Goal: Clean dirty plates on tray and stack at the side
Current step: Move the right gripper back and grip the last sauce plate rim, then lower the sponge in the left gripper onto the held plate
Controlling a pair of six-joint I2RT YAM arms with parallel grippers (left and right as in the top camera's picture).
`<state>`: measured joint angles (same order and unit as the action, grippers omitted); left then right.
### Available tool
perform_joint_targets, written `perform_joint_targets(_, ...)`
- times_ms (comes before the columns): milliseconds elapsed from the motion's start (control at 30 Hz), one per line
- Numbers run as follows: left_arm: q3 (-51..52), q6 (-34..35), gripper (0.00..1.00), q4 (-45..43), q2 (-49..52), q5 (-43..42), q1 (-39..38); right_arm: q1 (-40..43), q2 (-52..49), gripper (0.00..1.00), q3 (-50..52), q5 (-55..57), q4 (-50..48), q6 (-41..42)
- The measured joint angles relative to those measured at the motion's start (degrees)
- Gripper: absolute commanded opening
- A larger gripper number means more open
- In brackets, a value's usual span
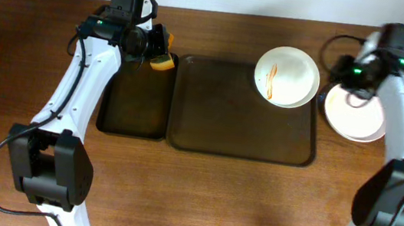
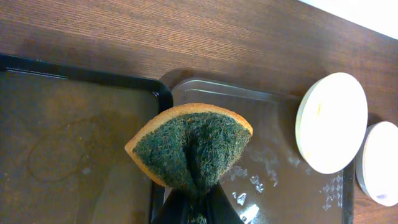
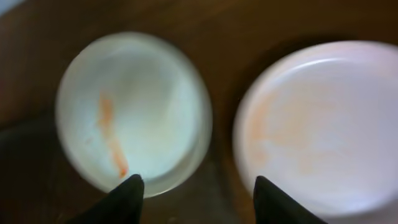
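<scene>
The left fingers [image 2: 196, 208] are clenched on the yellow-green sponge [image 2: 189, 152], pinching it at its fold so the green scouring face fans outward. That looks like a grip chosen for wiping rather than carrying. The sponge hangs over the rim where the narrow black tray [image 1: 136, 97] meets the wide tray [image 1: 243, 126], well apart from any plate, so the left arm seems to be waiting its turn. The right fingers [image 1: 354, 84] are spread and grasp nothing. In the right wrist view the two dark tips stand apart, with a plate's rim and dark surface showing in the gap between them. The streaked plate [image 1: 287, 77] lies in the tray's far right corner, its orange-red line plain to see, and it may rest on a second plate beneath it, though that is hard to tell. From the right wrist it sits just beyond the left-hand tip. The pale plate [image 1: 356, 116] rests on the bare tabletop [image 1: 199, 198] beside the tray, where the stack is meant to go, and lies just right of the other tip. It carries a faint orange haze, so it may not be fully clean. The right fingers thus hover between the two plates and touch neither. The streaked plate appears to be the next one needing work.
</scene>
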<state>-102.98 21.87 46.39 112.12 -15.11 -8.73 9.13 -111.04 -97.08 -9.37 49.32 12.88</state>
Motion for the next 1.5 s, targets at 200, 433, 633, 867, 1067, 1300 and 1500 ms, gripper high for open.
perform_joint_targets(200, 0.00, 0.00, 0.00, -0.02, 0.00, 0.02, 0.00, -4.94, -5.99, 0.42, 0.00, 5.18, 3.37, 5.09)
perform_joint_targets(433, 0.00, 0.00, 0.00, -0.09, 0.00, 0.02, -0.15, -5.18, -13.86, 0.31, 0.00, 6.75, 3.30, 8.15)
perform_joint_targets(633, 0.00, 0.00, 0.00, -0.13, 0.00, 0.02, -0.15, -7.87, -15.65, 0.04, 0.00, 6.75, 2.34, 7.52)
perform_joint_targets(867, 0.00, 0.00, 0.00, -0.13, 0.02, 0.02, -0.15, -11.15, -15.65, 0.04, -0.50, 5.81, 12.00, 6.80)
perform_joint_targets(1067, 0.00, 0.00, 0.00, -0.13, 0.02, 0.17, -0.15, -14.67, -15.67, 0.43, -0.48, 1.01, 18.71, 4.79)
perform_joint_targets(1300, 0.00, 0.00, 0.00, -0.13, 0.02, 0.20, -0.15, -15.17, -15.67, 0.53, -2.32, 0.50, 11.39, -9.46)
perform_joint_targets(1500, 0.00, 0.00, 0.00, -0.13, 0.02, 0.20, -0.15, -15.17, -15.67, 0.45, -2.69, 1.79, 4.42, -21.70)
